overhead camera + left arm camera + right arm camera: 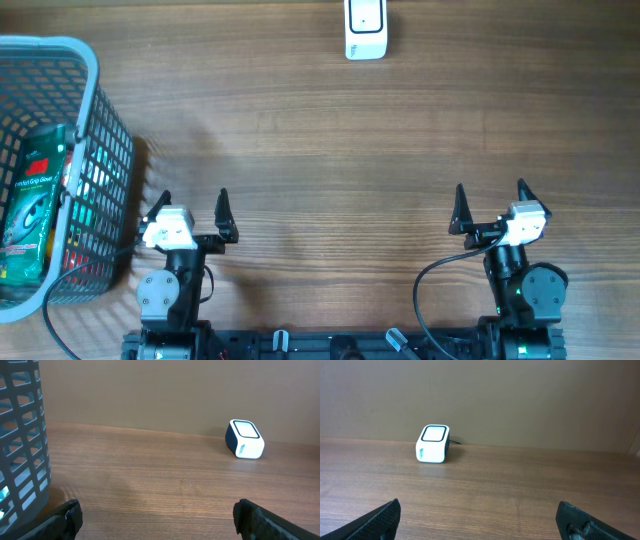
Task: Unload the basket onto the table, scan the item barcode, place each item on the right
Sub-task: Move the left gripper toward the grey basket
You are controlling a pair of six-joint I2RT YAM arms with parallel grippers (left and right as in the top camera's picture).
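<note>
A green packaged item (30,210) lies inside the grey basket (105,130) at the table's left edge. The white barcode scanner (366,30) stands at the far middle of the table, seen also as a white box with a dark side (245,439) and from the right wrist (433,443). My left gripper (192,205) sits open near the front left, just right of the basket, with bare wood between its fingers. My right gripper (490,200) is open at the front right, holding nothing.
The basket wall (22,445) rises close on the left of the left gripper. Red and other coloured packs show through the basket's mesh. A black cable (440,290) loops by the right arm's base.
</note>
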